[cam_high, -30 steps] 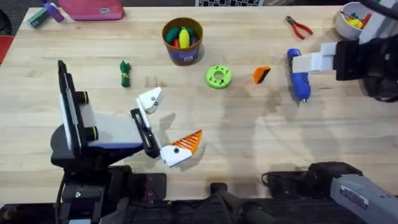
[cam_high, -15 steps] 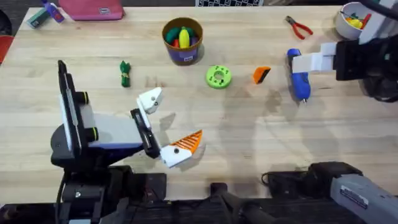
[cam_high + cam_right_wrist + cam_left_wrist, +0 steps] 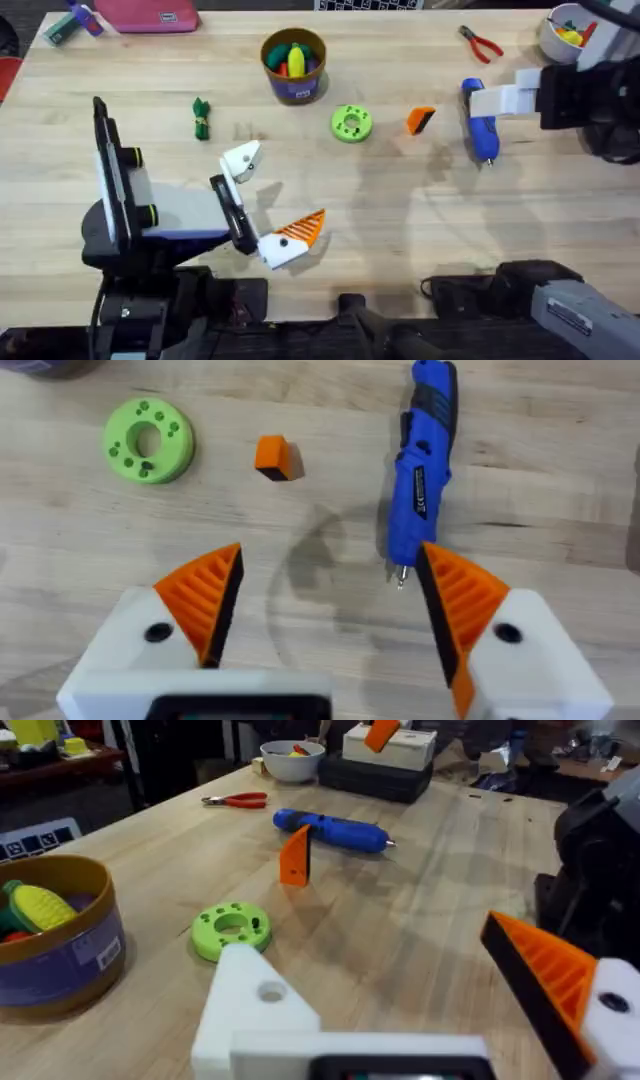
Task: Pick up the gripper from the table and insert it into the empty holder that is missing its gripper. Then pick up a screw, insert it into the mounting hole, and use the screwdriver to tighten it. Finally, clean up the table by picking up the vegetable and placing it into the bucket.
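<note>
The loose orange gripper point(image 3: 421, 120) point(image 3: 295, 855) point(image 3: 272, 457) lies right of centre on the table. My left gripper point(image 3: 268, 197) point(image 3: 400, 970) is open: one finger is the bare white holder point(image 3: 243, 158) point(image 3: 255, 1010), the other carries an orange pad point(image 3: 300, 230). Far right, my right gripper point(image 3: 497, 100) point(image 3: 330, 595) hangs open over the blue screwdriver point(image 3: 480, 125) point(image 3: 420, 460) point(image 3: 330, 828), holding nothing. The green vegetable point(image 3: 201, 118) lies at the left. At the back stands the bucket point(image 3: 294, 65) point(image 3: 50, 935), with toy food in it. The screw is in one of the lime-green disc's holes.
A lime-green disc point(image 3: 351, 123) point(image 3: 148, 440) with holes lies left of the orange piece. Red-handled pliers point(image 3: 481, 43) and a white bowl point(image 3: 563, 30) sit at the back right, a pink pouch point(image 3: 150, 15) at the back left.
</note>
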`<act>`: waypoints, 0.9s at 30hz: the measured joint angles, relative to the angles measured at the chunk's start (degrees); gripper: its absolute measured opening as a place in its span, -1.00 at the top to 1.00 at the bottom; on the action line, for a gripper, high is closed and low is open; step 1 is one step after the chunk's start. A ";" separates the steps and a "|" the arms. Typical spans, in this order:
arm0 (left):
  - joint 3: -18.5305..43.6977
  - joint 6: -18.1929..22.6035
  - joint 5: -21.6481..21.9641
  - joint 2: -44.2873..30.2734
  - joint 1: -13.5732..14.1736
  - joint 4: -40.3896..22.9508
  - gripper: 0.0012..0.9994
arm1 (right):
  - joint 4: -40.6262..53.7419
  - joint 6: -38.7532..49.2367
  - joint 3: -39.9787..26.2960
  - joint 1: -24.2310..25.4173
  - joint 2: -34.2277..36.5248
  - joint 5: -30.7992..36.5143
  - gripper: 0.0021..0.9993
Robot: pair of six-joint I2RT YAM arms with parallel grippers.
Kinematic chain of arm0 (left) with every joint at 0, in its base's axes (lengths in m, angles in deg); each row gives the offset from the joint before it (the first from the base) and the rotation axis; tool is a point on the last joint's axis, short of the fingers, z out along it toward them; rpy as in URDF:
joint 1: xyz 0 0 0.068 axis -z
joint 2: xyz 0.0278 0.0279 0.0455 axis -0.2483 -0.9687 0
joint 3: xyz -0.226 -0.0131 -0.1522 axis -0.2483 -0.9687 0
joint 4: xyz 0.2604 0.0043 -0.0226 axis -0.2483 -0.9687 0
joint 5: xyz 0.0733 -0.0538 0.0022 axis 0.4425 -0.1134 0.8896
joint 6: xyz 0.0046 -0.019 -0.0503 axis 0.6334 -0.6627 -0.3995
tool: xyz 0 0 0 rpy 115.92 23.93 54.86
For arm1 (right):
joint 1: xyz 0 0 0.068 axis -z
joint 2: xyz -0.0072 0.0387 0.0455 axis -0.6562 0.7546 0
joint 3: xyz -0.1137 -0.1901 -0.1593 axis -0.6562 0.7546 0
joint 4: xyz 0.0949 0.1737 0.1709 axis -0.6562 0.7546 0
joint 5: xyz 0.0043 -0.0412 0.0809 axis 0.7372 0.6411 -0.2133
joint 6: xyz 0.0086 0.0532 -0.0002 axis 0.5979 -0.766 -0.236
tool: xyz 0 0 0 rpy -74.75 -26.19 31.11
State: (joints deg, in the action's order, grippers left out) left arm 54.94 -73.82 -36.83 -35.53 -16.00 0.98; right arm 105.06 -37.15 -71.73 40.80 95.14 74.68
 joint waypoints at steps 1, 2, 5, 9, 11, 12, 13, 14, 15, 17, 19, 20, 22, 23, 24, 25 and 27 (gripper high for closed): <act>0.00 0.00 -0.01 0.02 0.00 0.00 -0.97 | 0.00 0.00 0.00 0.00 0.00 0.00 -0.99; 0.00 0.00 0.00 0.00 0.00 0.00 -0.97 | 0.00 0.00 0.00 0.00 0.00 0.00 -0.99; 0.00 0.00 0.00 0.00 0.00 0.00 -0.97 | -0.11 0.00 0.00 0.00 0.00 0.00 -0.99; 0.00 0.00 0.00 0.00 0.00 0.00 -0.97 | -0.42 -0.09 -0.21 -0.24 0.34 0.00 -0.99; 0.00 0.00 -0.01 0.01 0.00 0.00 -0.97 | 0.67 -0.82 -1.42 -1.02 1.93 0.01 -0.99; 0.00 0.00 -0.02 0.00 0.00 0.00 -0.97 | 1.67 -1.30 -2.48 -1.58 3.26 0.02 -0.99; 0.00 0.00 -0.02 0.00 0.00 0.00 -0.97 | 2.85 -1.74 -3.96 -2.34 5.05 0.00 -0.99; 0.00 0.00 -0.02 0.02 0.00 0.00 -0.97 | 4.26 -2.13 -5.62 -3.07 6.93 0.01 -0.99; 0.00 0.00 -0.02 0.02 0.00 0.00 -0.97 | 5.53 -2.29 -7.36 -3.82 8.90 0.02 -0.99; 0.00 0.00 -0.04 0.00 0.00 0.00 -0.97 | 8.47 -2.32 -11.57 -5.56 13.39 0.01 -0.99; 0.00 0.00 -0.05 0.00 0.00 0.00 -0.97 | 11.03 -2.32 -15.84 -7.21 18.05 0.00 -0.99; 0.00 0.00 -0.07 0.01 0.00 0.00 -0.97 | 11.78 -2.29 -17.55 -7.89 20.13 0.00 -0.99; 0.00 0.00 -0.15 0.02 0.00 -0.02 -0.97 | 12.52 -2.01 -20.27 -9.12 24.34 0.00 -0.99; 0.00 0.00 -0.17 0.02 0.00 -0.02 -0.97 | 12.52 -1.83 -20.98 -9.56 26.14 0.01 -0.99; 0.00 0.00 -0.20 0.02 0.00 -0.02 -0.97 | 12.44 -1.63 -21.43 -9.92 27.71 0.02 -0.99; 0.00 0.00 -0.20 0.02 0.00 -0.02 -0.97 | 12.29 -1.40 -21.74 -10.22 29.55 0.02 -0.99; 0.00 0.00 -0.22 0.01 0.00 -0.02 -0.98 | 11.87 -1.10 -21.84 -10.57 32.68 0.06 -0.99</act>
State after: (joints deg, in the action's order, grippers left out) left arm 54.94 -73.82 -37.05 -35.52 -16.00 0.96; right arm 116.92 -38.25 -93.57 30.24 127.82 74.73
